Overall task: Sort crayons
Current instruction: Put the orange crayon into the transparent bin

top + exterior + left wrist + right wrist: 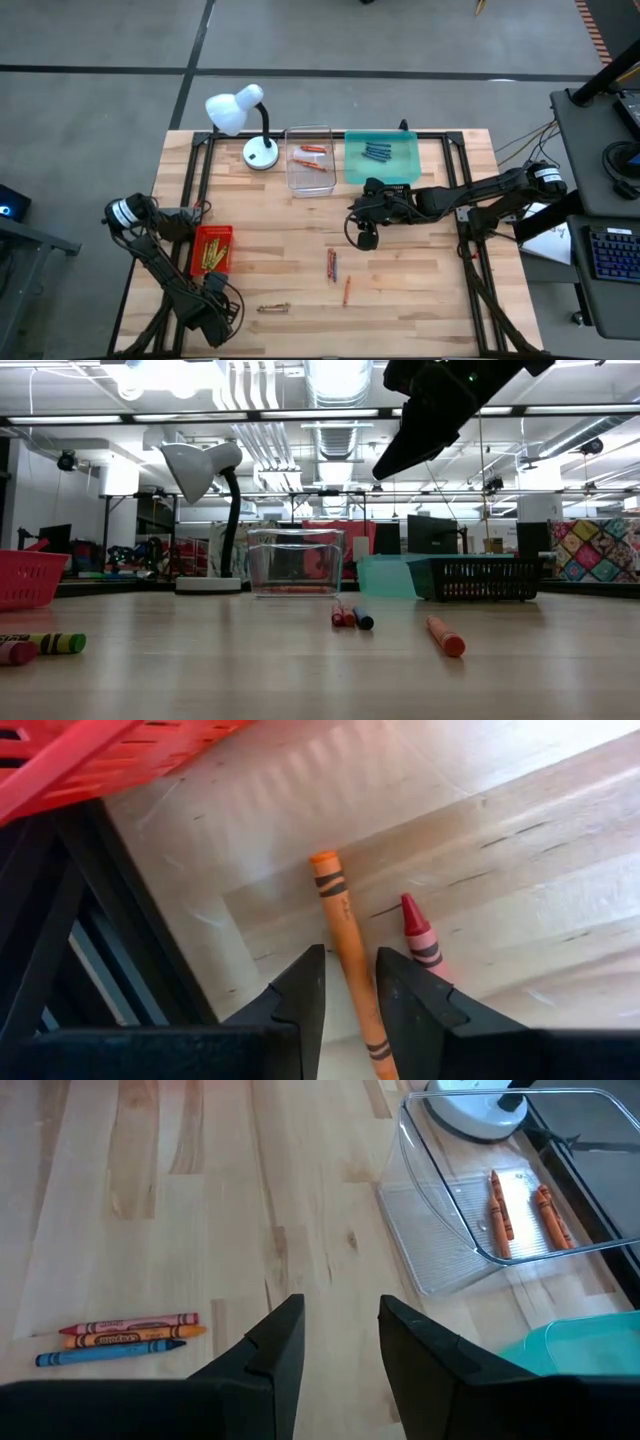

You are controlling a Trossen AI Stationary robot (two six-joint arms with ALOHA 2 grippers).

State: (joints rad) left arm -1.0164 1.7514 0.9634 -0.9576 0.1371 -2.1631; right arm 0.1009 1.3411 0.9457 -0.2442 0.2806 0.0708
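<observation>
My left gripper (351,968) is at the table's near left corner (222,312), pointing down and open. Its fingers stand close on either side of an orange crayon (340,920) lying on the wood, with a thin strip of table showing at each side. A red crayon (420,935) lies next to it. My right gripper (340,1315) hangs open and holds nothing above the table's middle (365,238). Red, orange and blue crayons (120,1338) lie together ahead of it. One more orange crayon (347,290) lies alone nearer the front edge.
A red tray (212,250) with yellow crayons stands by the left arm. At the back are a clear tray (310,160) with orange crayons, a teal tray (382,157) with blue ones, and a white lamp (250,120). A black tray (480,578) stands beside the teal one.
</observation>
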